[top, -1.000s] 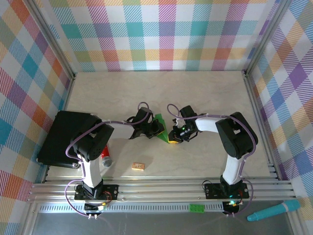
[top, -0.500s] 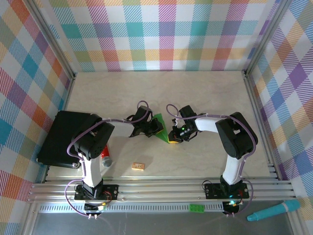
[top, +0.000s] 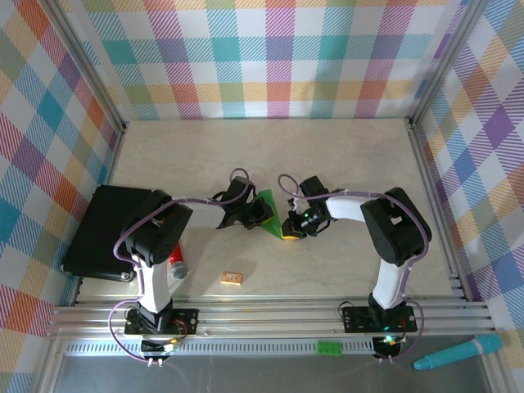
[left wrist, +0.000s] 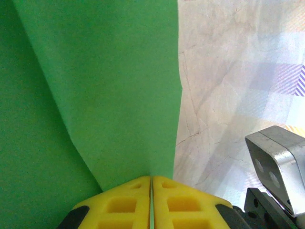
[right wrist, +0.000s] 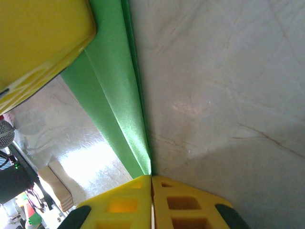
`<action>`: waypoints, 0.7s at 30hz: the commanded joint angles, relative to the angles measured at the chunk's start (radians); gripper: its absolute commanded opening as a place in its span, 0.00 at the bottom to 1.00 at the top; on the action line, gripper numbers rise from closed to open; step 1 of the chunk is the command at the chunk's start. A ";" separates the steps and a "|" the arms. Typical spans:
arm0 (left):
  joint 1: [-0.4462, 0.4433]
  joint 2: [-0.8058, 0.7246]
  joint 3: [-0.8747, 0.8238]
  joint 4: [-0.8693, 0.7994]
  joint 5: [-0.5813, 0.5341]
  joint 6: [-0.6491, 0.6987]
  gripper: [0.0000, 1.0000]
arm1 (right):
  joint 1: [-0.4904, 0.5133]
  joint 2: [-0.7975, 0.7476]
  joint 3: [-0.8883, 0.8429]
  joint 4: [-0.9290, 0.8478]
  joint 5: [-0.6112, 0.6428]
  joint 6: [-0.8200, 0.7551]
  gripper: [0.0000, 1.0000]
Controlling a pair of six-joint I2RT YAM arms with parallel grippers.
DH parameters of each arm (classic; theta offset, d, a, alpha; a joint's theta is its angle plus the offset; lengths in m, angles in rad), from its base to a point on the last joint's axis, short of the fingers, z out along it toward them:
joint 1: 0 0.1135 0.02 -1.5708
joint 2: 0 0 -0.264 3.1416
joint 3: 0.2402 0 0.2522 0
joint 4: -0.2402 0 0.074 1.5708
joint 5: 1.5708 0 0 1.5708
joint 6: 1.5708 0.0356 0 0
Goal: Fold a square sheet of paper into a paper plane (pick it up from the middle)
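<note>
Up top, your green paper [top: 273, 209] stands mid-table, left gripper [top: 263, 216] at its nine o'clock and right gripper [top: 290, 229] at four; on the left wrist, yellow jaws rest nearly shut on the paper beside a fold, and on the right wrist they pinch the layered edge, probably so you can steady the crease.

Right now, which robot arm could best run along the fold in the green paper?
Probably the right. The right gripper is shut on the layered folded edge of the thin bright green paper; the left gripper presses on a broad part.
</note>
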 commanded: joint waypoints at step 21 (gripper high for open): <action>0.011 0.085 0.076 -0.289 -0.003 0.067 0.10 | 0.002 -0.129 -0.001 -0.019 0.125 0.056 0.26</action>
